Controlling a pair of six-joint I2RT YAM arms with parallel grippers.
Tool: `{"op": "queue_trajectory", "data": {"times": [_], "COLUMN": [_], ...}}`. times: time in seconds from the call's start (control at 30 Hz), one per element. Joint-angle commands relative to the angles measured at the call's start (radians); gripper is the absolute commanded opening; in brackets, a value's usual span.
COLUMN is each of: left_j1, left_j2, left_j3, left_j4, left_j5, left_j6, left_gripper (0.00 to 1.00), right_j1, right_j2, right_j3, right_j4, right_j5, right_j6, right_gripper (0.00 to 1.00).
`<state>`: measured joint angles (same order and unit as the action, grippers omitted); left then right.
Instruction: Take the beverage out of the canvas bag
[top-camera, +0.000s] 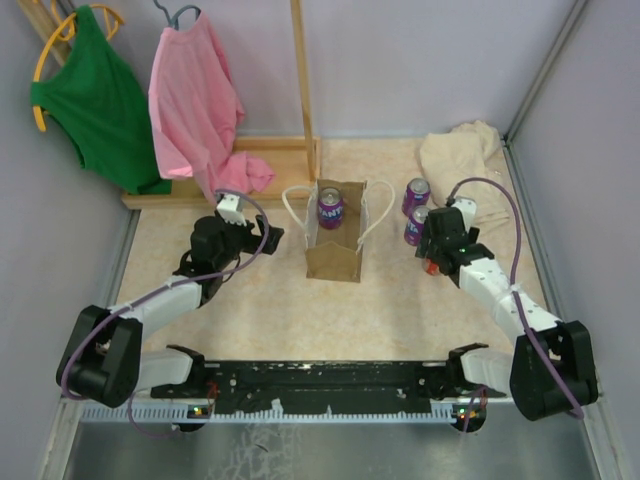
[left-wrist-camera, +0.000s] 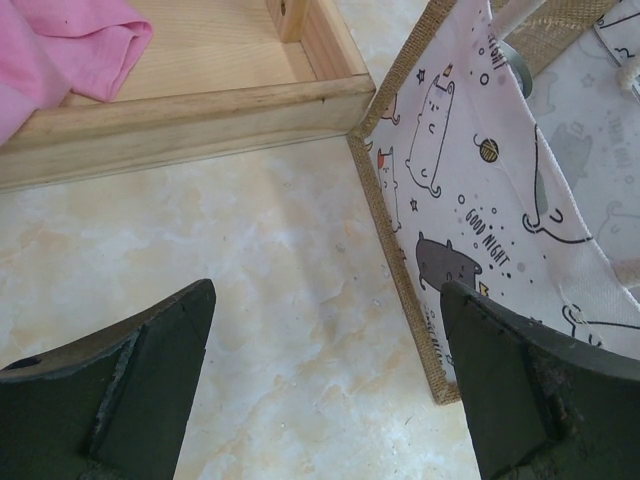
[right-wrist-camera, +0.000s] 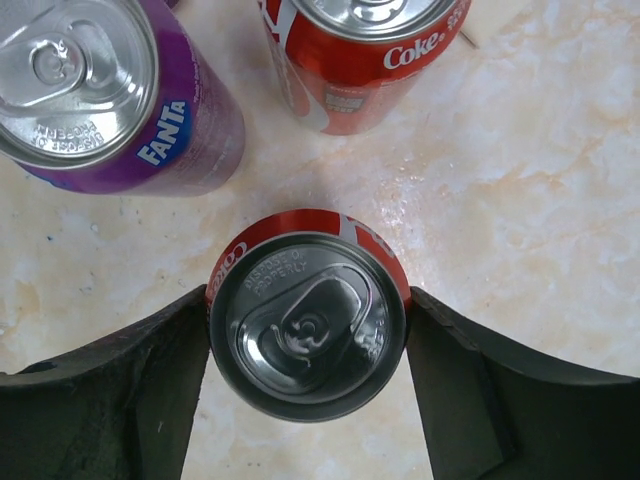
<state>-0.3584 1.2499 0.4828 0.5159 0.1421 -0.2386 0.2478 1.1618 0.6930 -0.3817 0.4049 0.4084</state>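
We see the canvas bag (top-camera: 333, 258) upright on the worktop (top-camera: 280, 310), Fanta can (top-camera: 330, 208) inside, left end effector (left-wrist-camera: 327, 295) spread at its 9 o'clock, right end effector (right-wrist-camera: 308, 300) opening around a Coke can (right-wrist-camera: 308, 325)

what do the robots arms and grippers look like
The left arm and right arm match: white links, bulky black joints and bases, a thin purple cable looping to each wrist. The left gripper and right gripper each have two broad matte-black wedge fingers, scuffed grey.
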Motion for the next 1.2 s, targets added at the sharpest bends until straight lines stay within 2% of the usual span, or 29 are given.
{"op": "queue_trajectory", "data": {"times": [0.0,0.2,0.27,0.53,0.7,0.8,0.97,1.17], "left_j1": [-0.008,-0.008,-0.008,-0.009,-0.009,-0.010,-0.013,-0.014], "left_j2": [0.009,0.009,0.005,-0.009,0.009,0.019,0.014,-0.006], "left_j3": [0.034,0.031,0.030,0.025,0.025,0.024,0.024,0.020], "left_j4": [0.019,0.020,0.019,0.011,0.023,0.035,0.034,0.008], "left_j5": [0.010,0.012,0.011,-0.004,0.008,0.018,0.011,-0.011], "left_j6": [0.001,0.001,0.001,0.007,-0.006,-0.015,-0.014,0.003], "left_gripper": [1.00,1.00,1.00,1.00,1.00,1.00,1.00,1.00], "right_j1": [-0.005,-0.005,-0.005,-0.005,0.006,0.054,0.245,0.369], "right_j2": [-0.007,-0.027,-0.033,-0.184,-0.229,-0.184,-0.046,0.151], "right_j3": [0.020,0.040,0.057,0.212,0.360,0.460,0.598,0.734], "right_j4": [0.066,0.039,0.029,-0.033,-0.043,-0.060,-0.058,-0.042], "right_j5": [0.063,0.088,0.094,0.134,0.078,0.029,0.087,0.066], "right_j6": [0.023,0.021,0.018,0.008,-0.011,-0.035,-0.103,-0.145], "right_gripper": [0.78,0.94,0.96,0.96,0.93,0.91,0.91,0.88]}}
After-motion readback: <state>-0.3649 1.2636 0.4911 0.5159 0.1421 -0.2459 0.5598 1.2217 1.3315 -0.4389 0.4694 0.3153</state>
